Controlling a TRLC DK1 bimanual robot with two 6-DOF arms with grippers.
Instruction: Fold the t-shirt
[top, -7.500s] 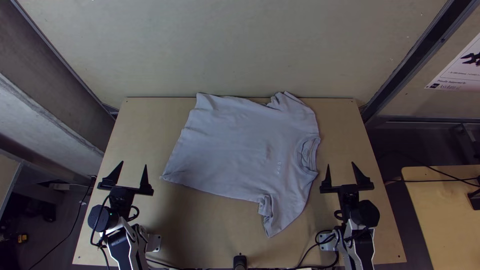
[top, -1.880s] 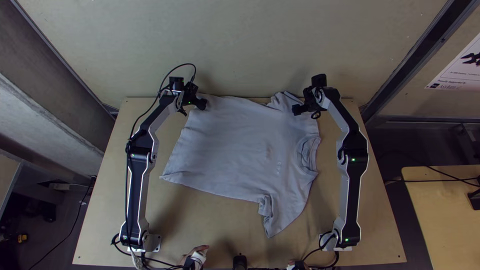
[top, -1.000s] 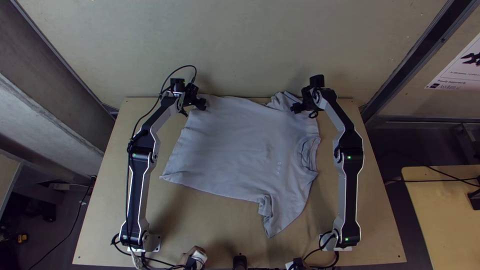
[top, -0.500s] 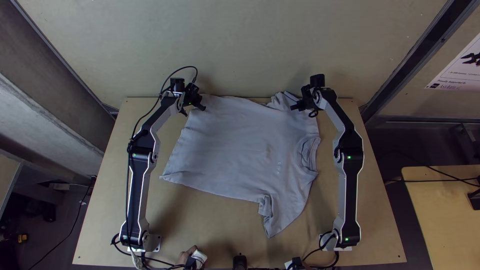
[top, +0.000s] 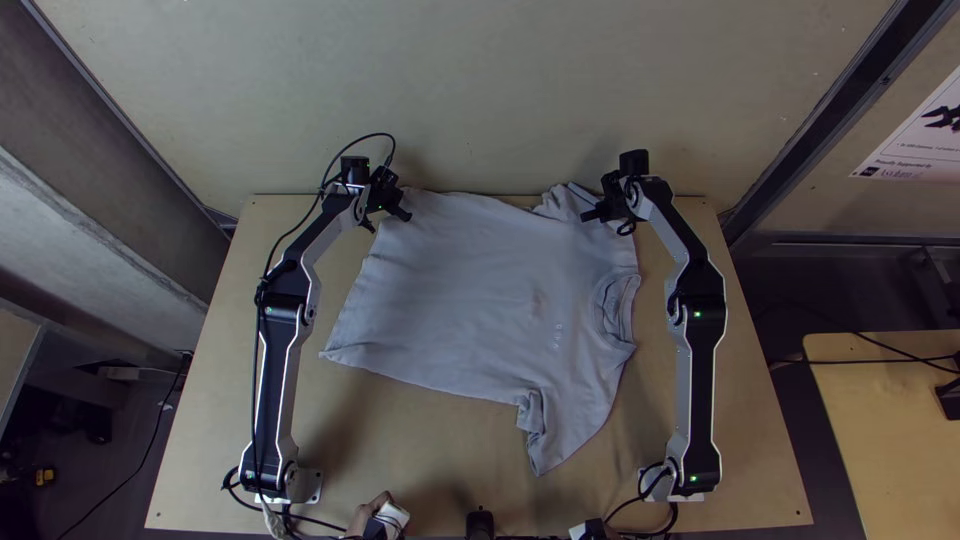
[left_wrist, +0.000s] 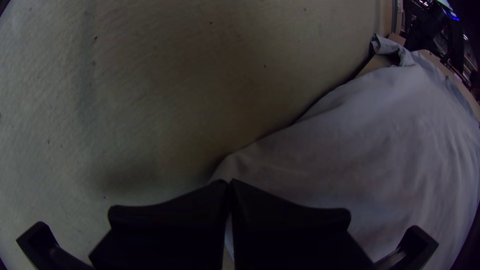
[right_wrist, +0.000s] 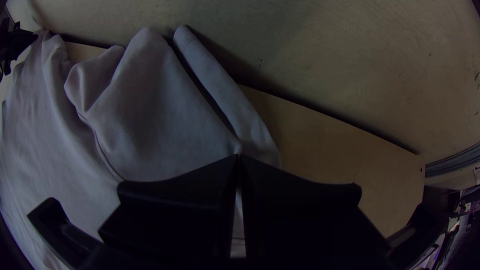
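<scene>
The grey t-shirt (top: 470, 290) lies spread, its collar to the right and one sleeve bunched towards the near edge. Over its far left hem corner, my left gripper (top: 402, 214) is shut. In the left wrist view the left gripper (left_wrist: 229, 183) has its tips together on the edge of the shirt (left_wrist: 380, 145). At the far sleeve, my right gripper (top: 588, 216) is also shut. The right wrist view shows the right gripper (right_wrist: 238, 157) pinching a small peak of sleeve cloth, with loose folds of the shirt (right_wrist: 145, 110) beside it.
The wooden table (top: 700, 400) ends at a pale wall (top: 480, 100) just beyond the shirt's far edge. A person's hand (top: 362, 514) holds a white device at the near edge. Black cables (top: 320, 522) run along that edge.
Both arms have stretched from the near side to the shirt's far corners, and both grippers have gone from open to shut on it. The shirt lies almost as before.
</scene>
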